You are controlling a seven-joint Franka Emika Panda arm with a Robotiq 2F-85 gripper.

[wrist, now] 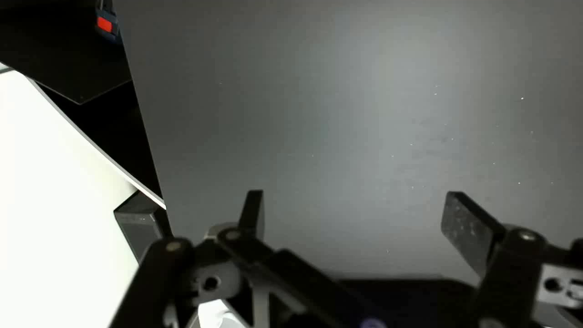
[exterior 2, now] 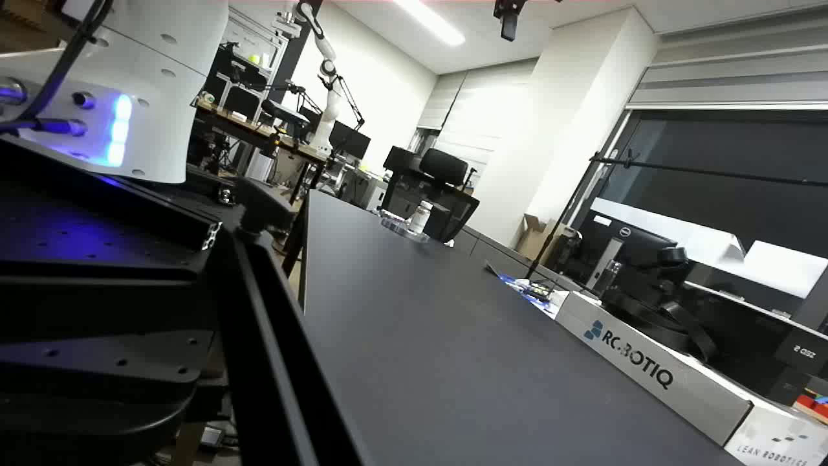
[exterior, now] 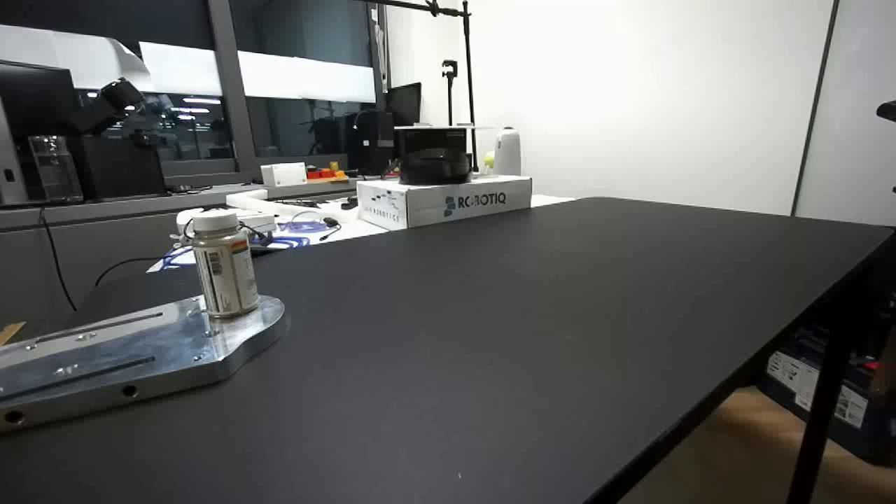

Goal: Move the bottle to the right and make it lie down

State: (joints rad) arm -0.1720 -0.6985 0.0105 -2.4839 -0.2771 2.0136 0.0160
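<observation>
The bottle [exterior: 227, 273] is small and squat, with a white cap and a pale label. It stands upright on the rounded end of the flat silver metal plate [exterior: 157, 343]. In an exterior view the bottle [exterior 2: 420, 218] stands on the plate [exterior 2: 404, 230] at the far end of the table. My gripper [wrist: 355, 192] is open and empty in the wrist view, with its fingers wide apart above bare table surface. The bottle is out of the wrist view. A dark part [exterior 2: 509, 19] at the top of an exterior view may be my gripper, high above the table.
The black table [exterior: 532, 336] has a long edge at right. A white Robotiq box [exterior: 469, 199] with a black object on it stands along the far side. Blue cables [exterior: 280, 241] lie behind the bottle. The white robot base [exterior 2: 142, 84] stands beside the table.
</observation>
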